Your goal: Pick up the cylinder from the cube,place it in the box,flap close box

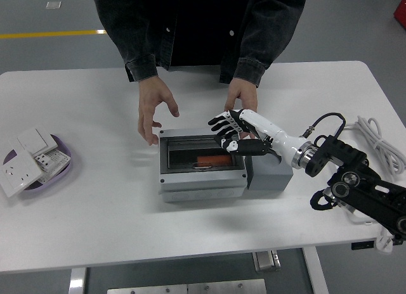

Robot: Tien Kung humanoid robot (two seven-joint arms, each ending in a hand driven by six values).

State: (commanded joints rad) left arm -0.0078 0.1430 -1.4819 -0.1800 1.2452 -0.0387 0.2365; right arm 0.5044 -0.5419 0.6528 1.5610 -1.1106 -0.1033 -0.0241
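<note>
From the head view, a grey rectangular plastic box (202, 167) sits mid-table with its transparent hinged lid (200, 153) lowered over the opening. Through the lid the orange cylinder (212, 161) shows, lying inside the box's dark interior. Just right of the box, touching it, stands the grey cube (271, 172), partly hidden under the robot's arm.

The robot's right hand (236, 130), white with black fingertips, reaches in from the right and hovers over the lid's right end, fingers spread and grasping nothing.

A person in a dark denim jacket stands at the far side. One hand (154, 110) hangs open above the table just beyond the box's far left corner; the other hand (242, 95) rests behind the robot's hand.

At the left edge, a purple plate (63, 166) holds white wall switches (28, 158). White cables (380, 148) lie at the right edge of the white table (95, 224).
</note>
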